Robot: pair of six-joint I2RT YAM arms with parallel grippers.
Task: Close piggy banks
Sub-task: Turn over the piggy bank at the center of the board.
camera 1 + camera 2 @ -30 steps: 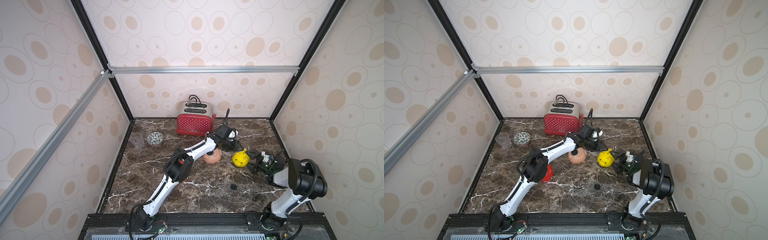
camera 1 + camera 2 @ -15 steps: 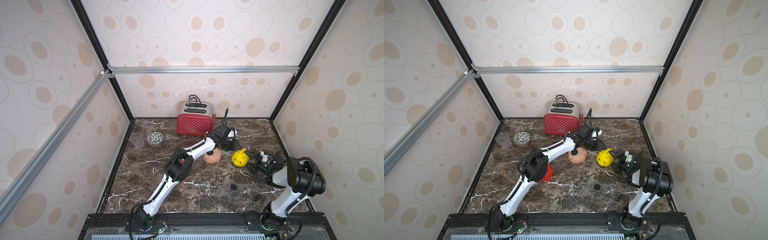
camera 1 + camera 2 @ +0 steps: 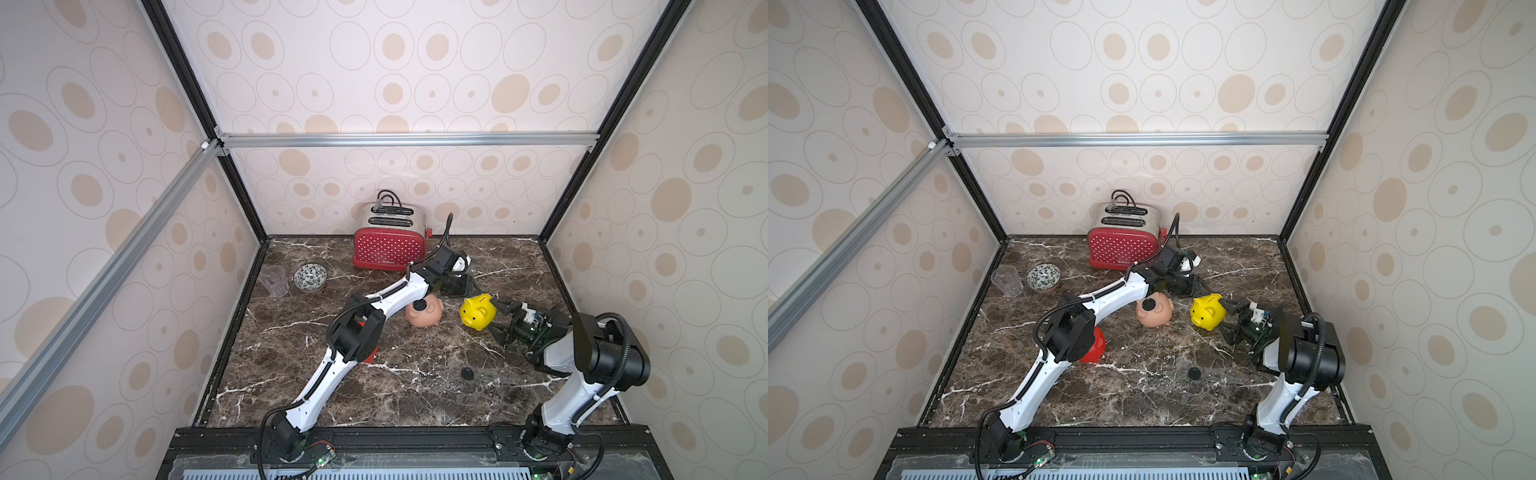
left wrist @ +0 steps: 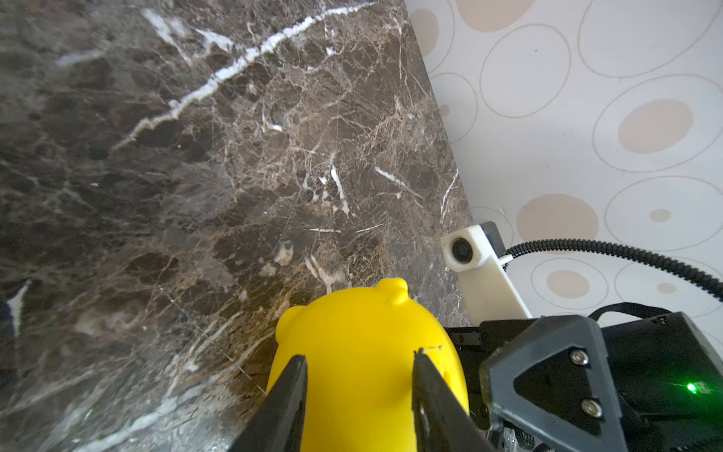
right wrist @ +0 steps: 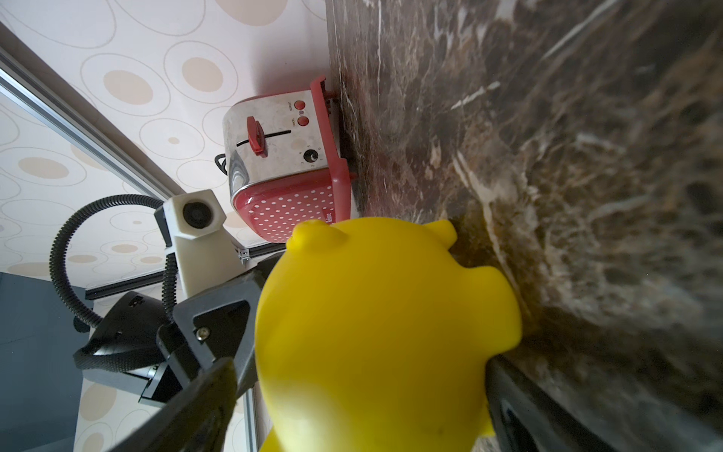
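The yellow piggy bank (image 3: 478,312) (image 3: 1207,312) stands upright right of centre on the marble. My left gripper (image 3: 473,291) (image 4: 360,354) reaches it from behind. Its jaws stand narrowly apart over the pig's back (image 4: 364,344), and I cannot tell if they touch it. My right gripper (image 3: 500,324) (image 5: 360,391) is wide open and straddles the same pig (image 5: 383,313) from the right. The peach-pink piggy bank (image 3: 424,314) (image 3: 1155,312) lies beside it with a black plug in its belly. The red piggy bank (image 3: 1094,349) is mostly hidden behind the left arm's elbow.
A loose black plug (image 3: 467,373) (image 3: 1194,373) lies on the marble nearer the front. A red polka-dot toaster (image 3: 388,245) stands at the back wall. A patterned bowl (image 3: 310,277) and a clear cup (image 3: 274,280) sit at the back left. Walls enclose three sides.
The left gripper's jaws have narrowed over the yellow pig. The right gripper has edged closer to the pig, still wide open. The yellow pig has shifted and turned slightly; the other pigs have stayed in place.
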